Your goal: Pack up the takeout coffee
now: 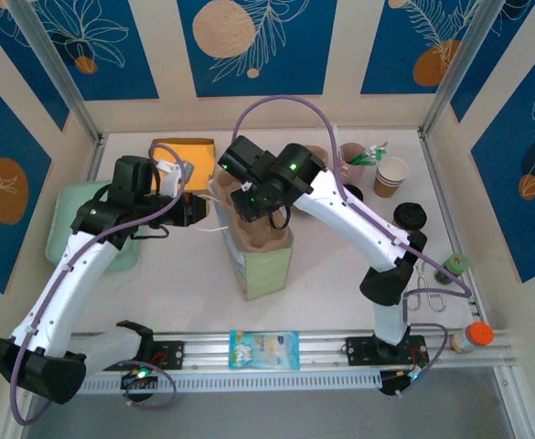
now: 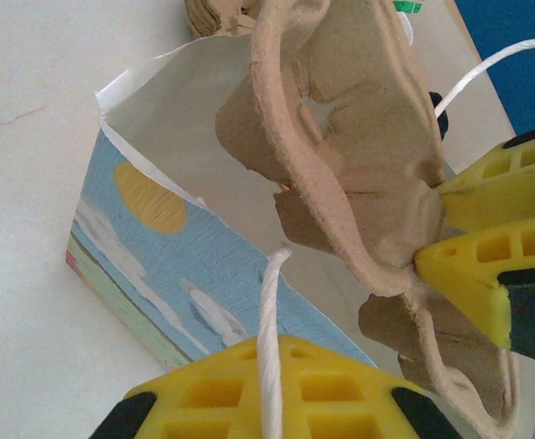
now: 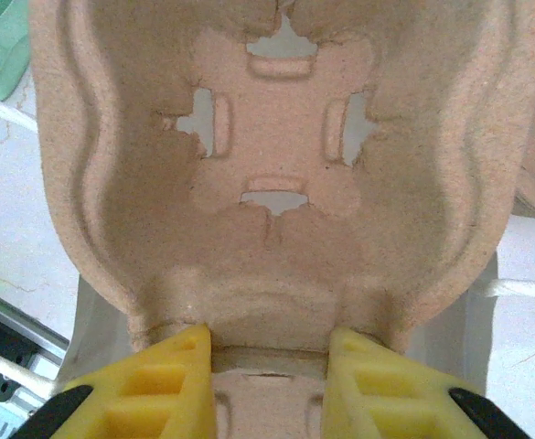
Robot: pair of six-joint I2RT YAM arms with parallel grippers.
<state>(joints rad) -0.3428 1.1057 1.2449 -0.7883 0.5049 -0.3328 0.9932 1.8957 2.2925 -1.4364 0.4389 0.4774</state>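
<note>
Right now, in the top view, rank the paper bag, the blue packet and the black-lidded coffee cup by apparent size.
Largest: paper bag, partly covered.
Then: blue packet.
Smallest: black-lidded coffee cup.

The right end effector (image 3: 269,352) is showing bright yellow fingers, and the pulp carrier (image 3: 267,183) between them is showing a plain, speckled tan-brown. The left end effector (image 2: 267,366) is wearing the same yellow, with a white string handle (image 2: 269,311) running out of it. Just beyond it, the paper bag (image 2: 185,265) is displaying a painted scene of blue sky, yellow sun and white cloud streaks, with pale green and red bands along one edge. To the right of the right end effector, the takeout coffee (image 1: 409,216) is showing a black lid. Behind both, the wall panels (image 1: 294,46) are showing deep blue with white leaf outlines and tan discs.
</note>
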